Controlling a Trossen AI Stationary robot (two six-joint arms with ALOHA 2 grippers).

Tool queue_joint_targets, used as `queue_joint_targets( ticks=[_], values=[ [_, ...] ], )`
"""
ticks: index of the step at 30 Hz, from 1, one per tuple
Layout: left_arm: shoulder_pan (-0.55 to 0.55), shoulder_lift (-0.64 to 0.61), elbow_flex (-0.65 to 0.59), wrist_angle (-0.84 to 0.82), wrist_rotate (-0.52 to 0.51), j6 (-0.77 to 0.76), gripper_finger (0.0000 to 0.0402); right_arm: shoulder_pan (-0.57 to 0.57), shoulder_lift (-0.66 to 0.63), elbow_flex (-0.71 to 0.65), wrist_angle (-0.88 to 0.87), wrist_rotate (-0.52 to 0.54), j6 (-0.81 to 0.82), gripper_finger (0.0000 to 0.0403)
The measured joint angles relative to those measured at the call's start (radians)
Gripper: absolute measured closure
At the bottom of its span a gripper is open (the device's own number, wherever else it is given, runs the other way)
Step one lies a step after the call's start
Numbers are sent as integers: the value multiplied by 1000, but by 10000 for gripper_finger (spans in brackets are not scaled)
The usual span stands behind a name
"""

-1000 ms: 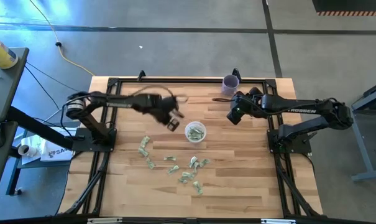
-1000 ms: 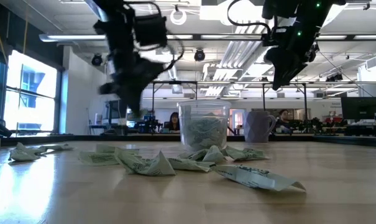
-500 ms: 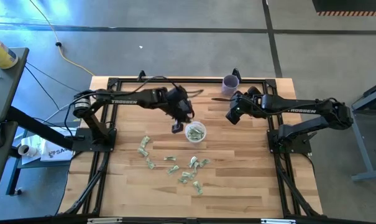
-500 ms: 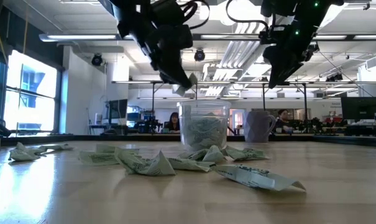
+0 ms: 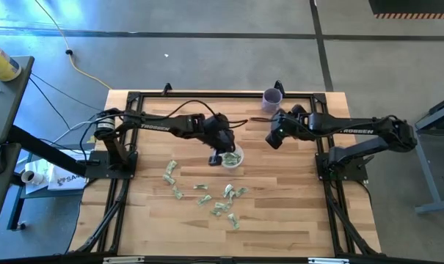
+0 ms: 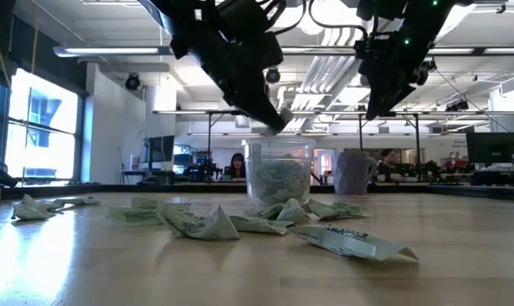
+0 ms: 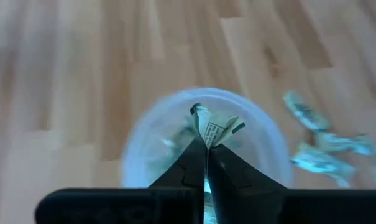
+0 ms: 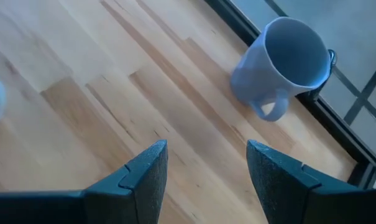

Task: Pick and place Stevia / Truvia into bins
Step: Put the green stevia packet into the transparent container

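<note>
I'm seeing the left hand pinching one crinkled green-white packet directly over the clear cup, which is holding others. Loose packets are lying on the desk nearby. Right hand is hanging open near the purple mug.

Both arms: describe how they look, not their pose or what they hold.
Both arms are dark, built of slim tube links with bulkier joints; white TROSSEN lettering runs along each forearm. The left gripper has two dark wedge-shaped fingers tapering to tips. The right gripper has broad, flat dark fingers. Loose black cables loop over the left arm.
</note>
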Motion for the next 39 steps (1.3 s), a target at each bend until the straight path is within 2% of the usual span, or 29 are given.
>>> queue_joint_targets(
  ticks=[3,9,14,17,20,22,28,33,39],
  values=[
    [2,0,0,12,-36,17,323,30,0,0,-1,13,33,194],
    [8,-16,0,-61,-76,-27,235,79,0,0,-3,46,53,194],
    [8,-125,50,-445,-226,-78,185,81,0,0,-25,45,53,194],
    [22,-179,46,-681,-306,-207,182,75,-1,0,-26,46,50,194],
    [51,-198,15,-879,-297,-443,189,63,-1,0,-18,46,28,194],
    [64,-196,-28,-945,-274,-610,195,51,-1,0,-4,47,19,194],
    [36,-196,-196,-811,-162,-854,199,15,-1,0,34,31,8,194],
    [-26,-195,-304,-754,-171,-987,199,-5,0,0,48,-7,-8,194],
    [-97,-196,-353,-719,-204,-1064,188,-8,0,0,48,-16,-9,194]
  ],
)
